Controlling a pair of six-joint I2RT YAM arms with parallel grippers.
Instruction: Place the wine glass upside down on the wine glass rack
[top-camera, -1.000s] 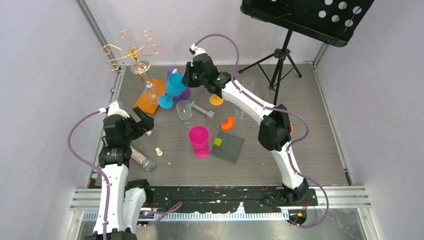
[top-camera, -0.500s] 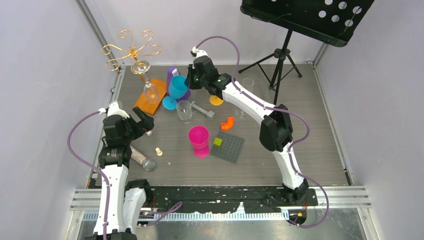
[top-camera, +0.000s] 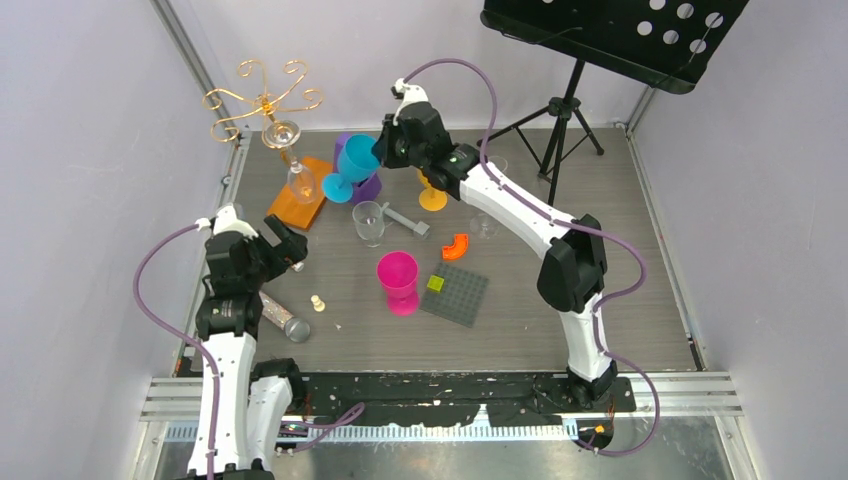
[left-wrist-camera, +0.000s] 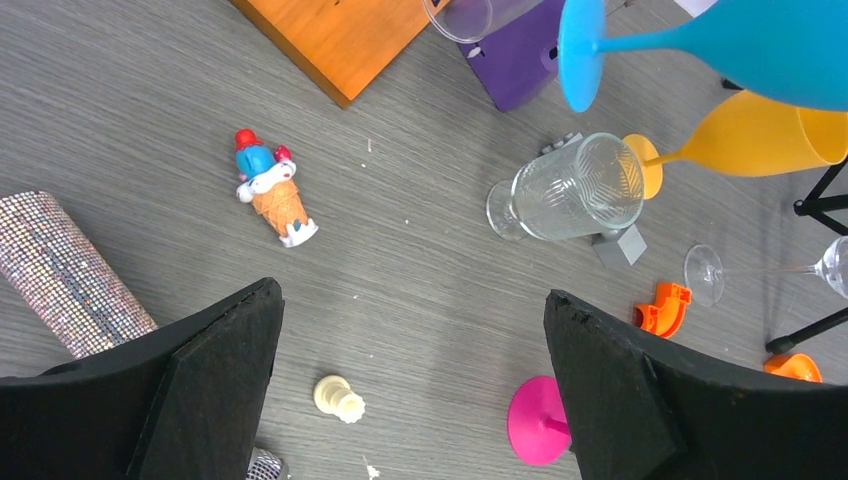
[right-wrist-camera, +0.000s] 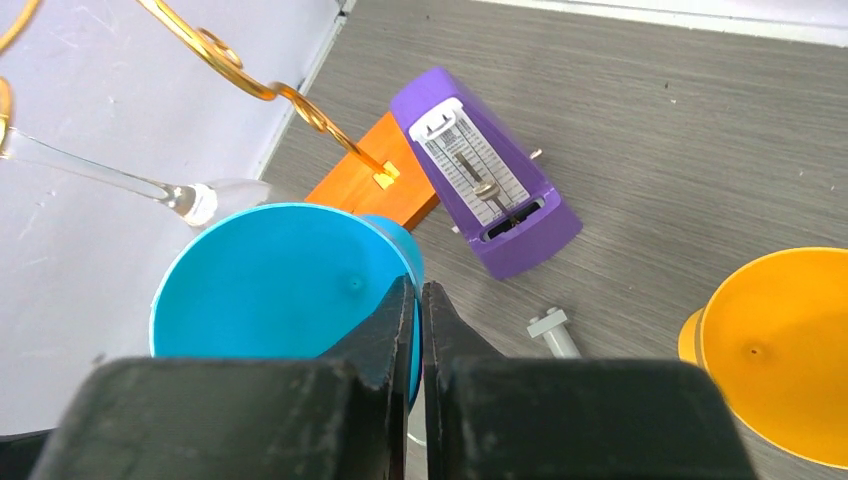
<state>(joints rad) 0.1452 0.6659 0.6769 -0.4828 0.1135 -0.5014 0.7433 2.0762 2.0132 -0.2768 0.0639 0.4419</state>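
The blue wine glass (top-camera: 352, 165) hangs tilted above the table, its foot (left-wrist-camera: 578, 50) pointing left toward the rack. My right gripper (right-wrist-camera: 420, 290) is shut on its rim, one finger inside the bowl (right-wrist-camera: 280, 290) and one outside. The wine glass rack (top-camera: 262, 100), gold wire scrolls on an orange base (top-camera: 300, 190), stands at the back left. A clear glass (top-camera: 290, 160) hangs upside down from it. In the right wrist view a gold scroll (right-wrist-camera: 250, 85) is just beyond the blue bowl. My left gripper (top-camera: 285, 250) hovers open over the table, holding nothing.
A purple metronome (right-wrist-camera: 485, 190) and a yellow glass (right-wrist-camera: 790, 350) stand close under the right arm. A clear tumbler (top-camera: 369, 222), pink glass (top-camera: 398, 278), grey baseplate (top-camera: 455, 293), glitter tube (top-camera: 280, 315) and chess pawn (top-camera: 317, 302) lie mid-table. The black music stand (top-camera: 560, 110) is back right.
My right arm has raised the blue glass off the table and tipped it, its foot swinging up and left toward the rack. The left arm has stayed put.
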